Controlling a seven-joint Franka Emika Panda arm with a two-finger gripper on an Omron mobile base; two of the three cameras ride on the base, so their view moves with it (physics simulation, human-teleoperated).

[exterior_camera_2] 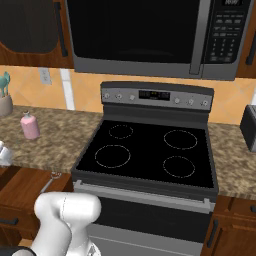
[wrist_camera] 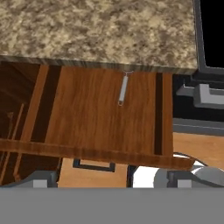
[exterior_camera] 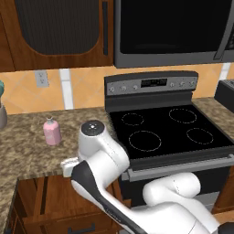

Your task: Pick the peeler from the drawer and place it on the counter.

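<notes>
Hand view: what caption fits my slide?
Peeler lying in the open drawer under the counter edge.

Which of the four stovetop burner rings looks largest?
The front-left ring, nearest the pink bottle; the back-left one is clearly smaller.

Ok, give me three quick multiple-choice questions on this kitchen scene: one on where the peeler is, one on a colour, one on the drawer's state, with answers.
1. Where does the peeler lie?
A. in the drawer
B. on the counter
C. on the stovetop

2. What colour is the bottle?
A. green
B. pink
C. blue

3. The drawer is:
A. shut
B. pulled open
C. removed

Answers: 1 A, it lies on the drawer floor near the counter edge. 2 B, pink in both base views. 3 B, its floor shows below the counter.
</notes>
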